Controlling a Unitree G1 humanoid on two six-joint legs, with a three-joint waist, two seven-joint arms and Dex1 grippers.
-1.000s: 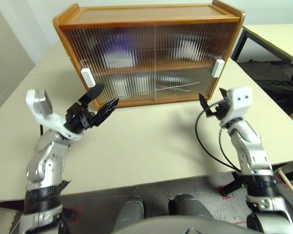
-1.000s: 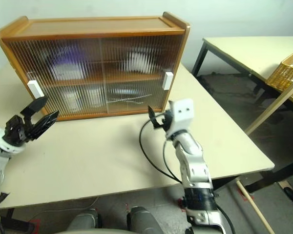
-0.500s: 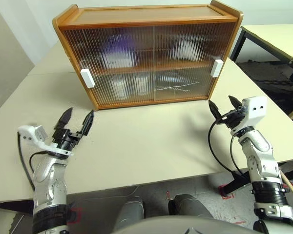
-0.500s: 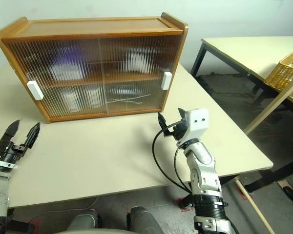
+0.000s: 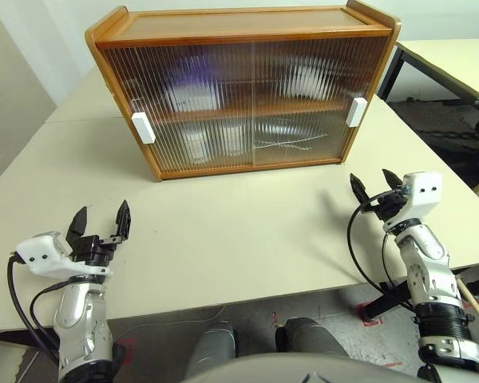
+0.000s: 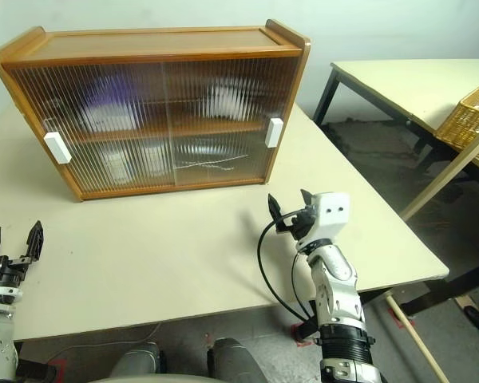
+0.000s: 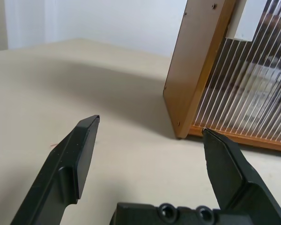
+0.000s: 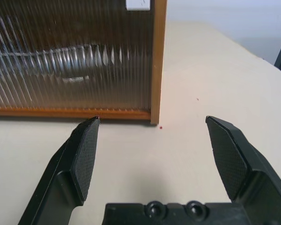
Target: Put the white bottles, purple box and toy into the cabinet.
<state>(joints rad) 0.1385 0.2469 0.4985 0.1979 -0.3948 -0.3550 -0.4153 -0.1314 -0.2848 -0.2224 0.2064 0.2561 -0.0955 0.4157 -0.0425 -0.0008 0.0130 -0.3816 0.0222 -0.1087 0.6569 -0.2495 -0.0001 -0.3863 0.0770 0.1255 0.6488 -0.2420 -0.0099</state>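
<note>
Standing long side toward the robot, the cabinet (image 5: 243, 89) sits at the far part of the table (image 5: 239, 231), its long axis running left to right and both ribbed doors shut. Blurred pale shapes and a purplish patch show behind the ribs on the shelves. The left gripper (image 5: 100, 229) hangs low near the table's near-left edge, fingers spread wide, empty. The right gripper (image 5: 374, 189) hovers level off the cabinet's right corner, also wide apart and empty.
</note>
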